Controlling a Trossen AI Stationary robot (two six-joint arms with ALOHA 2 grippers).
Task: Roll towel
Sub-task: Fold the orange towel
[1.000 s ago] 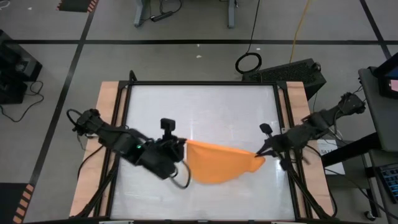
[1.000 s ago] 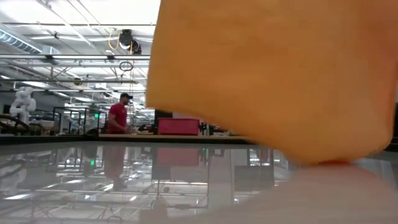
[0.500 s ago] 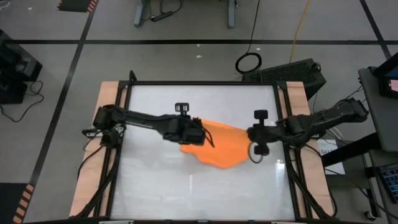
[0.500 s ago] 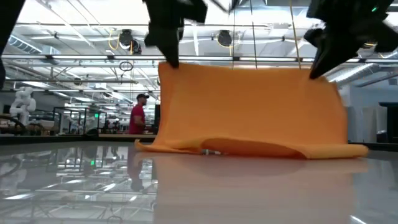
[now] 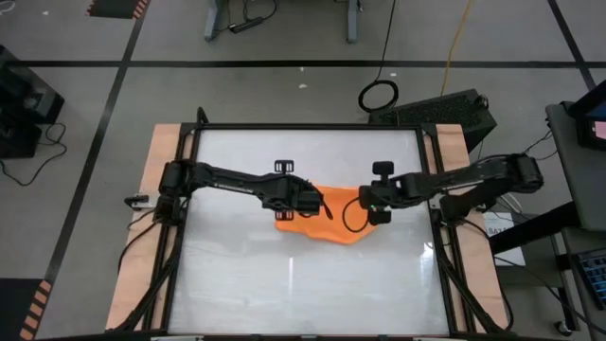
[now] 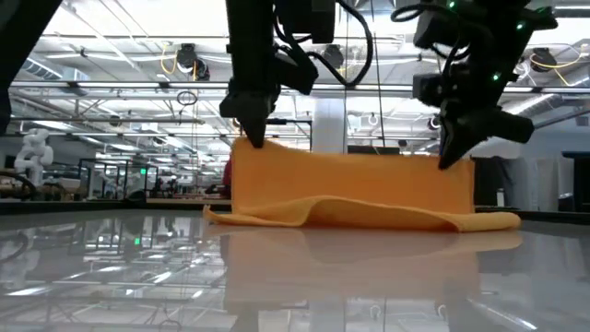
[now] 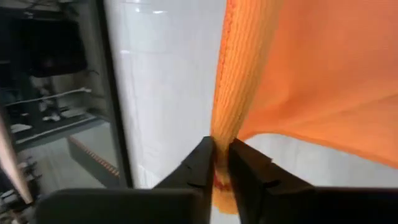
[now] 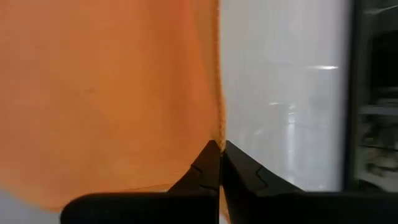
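Observation:
The orange towel (image 5: 331, 223) is held up between my two grippers near the middle of the table. Its upper edge runs nearly level from one gripper to the other, and its lower part (image 6: 369, 219) lies bunched on the table. My left gripper (image 6: 251, 138) is at the towel's upper left corner and my right gripper (image 6: 452, 159) at its upper right corner. The right is shut on the cloth, the left is starting to open with the cloth between its fingers, and both slant down. My left gripper has the towel's side edge (image 7: 224, 127) at the upper left corner between its two fingers, slanting down from above. The cloth hangs below the fingers. My right gripper pinches the opposite side edge (image 8: 217, 134) at the upper right corner, also slanting down from above. The towel hangs from it to the table.
The glossy white tabletop (image 5: 284, 284) is bordered by a black frame (image 5: 194, 189) and wooden strips at the left and right. There is free room on all sides of the towel. The room beyond the table shows in the low view.
Both grippers have sunk, tipped downward, moved toward the table's far edge and come closer together. The towel, earlier held higher near the front edge, now has its lower part bunched on the table while its upper edge stays held up.

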